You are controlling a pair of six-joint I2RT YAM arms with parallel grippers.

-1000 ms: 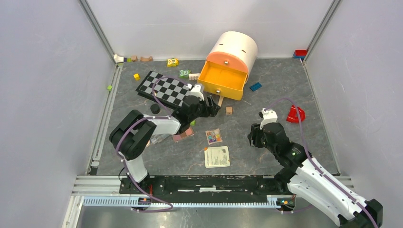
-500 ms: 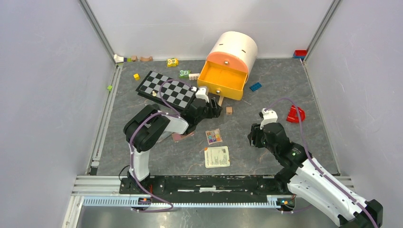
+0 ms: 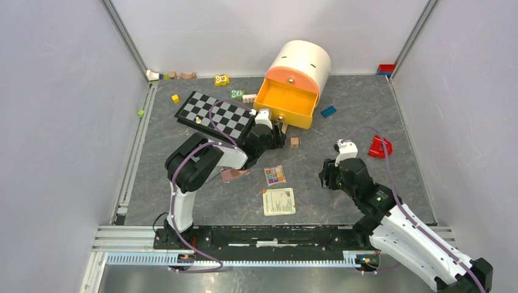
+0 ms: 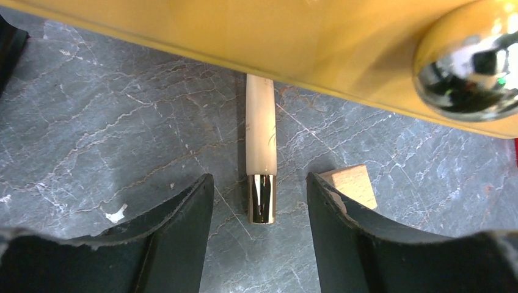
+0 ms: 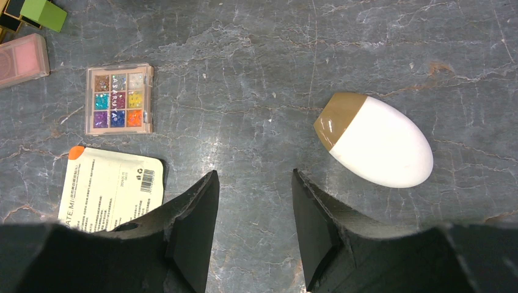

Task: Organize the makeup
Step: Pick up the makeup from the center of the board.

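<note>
A wooden-handled brush (image 4: 261, 134) with a gold ferrule lies on the floor, its far end under the front of the orange drawer (image 4: 244, 36). My left gripper (image 4: 259, 204) is open, its fingers on either side of the ferrule end without touching it; it also shows in the top view (image 3: 278, 139). My right gripper (image 5: 255, 207) is open and empty over bare floor. A white egg-shaped sponge (image 5: 379, 140) with a brown tip lies just ahead to its right. A multicolour palette (image 5: 119, 99) and a pink palette (image 5: 21, 58) lie to its left.
A round white organizer with its orange drawer (image 3: 287, 104) open stands at the back. The chessboard (image 3: 214, 115) lies left of it. A wooden block (image 4: 348, 183) sits beside my left gripper's right finger. A printed sachet (image 5: 110, 189), a green block (image 5: 43, 12) and a red piece (image 3: 380, 148) lie around.
My left arm has reached further right and forward, bringing its gripper up to the drawer front. The right arm has not moved.
</note>
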